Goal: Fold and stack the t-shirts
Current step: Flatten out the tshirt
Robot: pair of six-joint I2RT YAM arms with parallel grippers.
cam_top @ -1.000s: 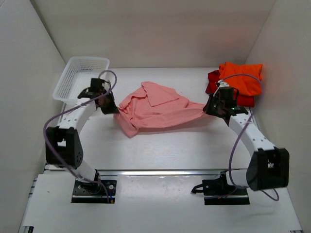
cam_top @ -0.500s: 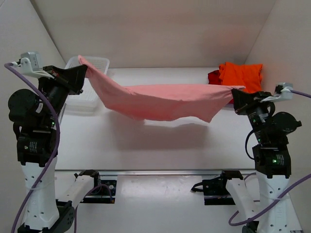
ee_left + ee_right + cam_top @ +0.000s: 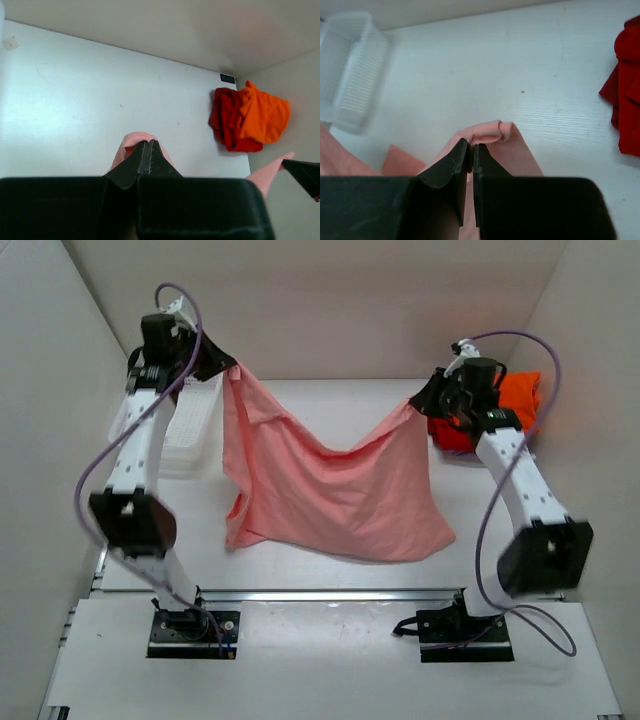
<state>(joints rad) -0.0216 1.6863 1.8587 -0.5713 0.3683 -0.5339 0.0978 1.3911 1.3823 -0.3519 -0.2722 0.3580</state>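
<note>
The left gripper point(image 3: 225, 367) and right gripper point(image 3: 418, 402) each pinch a top corner of the soft salmon-pink cotton t-shirt point(image 3: 330, 495). It hangs left-to-right, hem toward the near edge of the white table point(image 3: 330, 405).

The salmon-pink t-shirt point(image 3: 330, 490) is soft, matt cloth, and the orange t-shirt point(image 3: 265, 112) and red t-shirt point(image 3: 227, 125) at two o'clock are the same dull, creased fabric. The table point(image 3: 75, 100) is smooth, matt white with a faint grain. The basket point(image 3: 350, 60) at ten o'clock is pale, slightly translucent plastic mesh, while the left gripper point(image 3: 148, 147) and right gripper point(image 3: 471, 149) look like matt black plastic.
</note>
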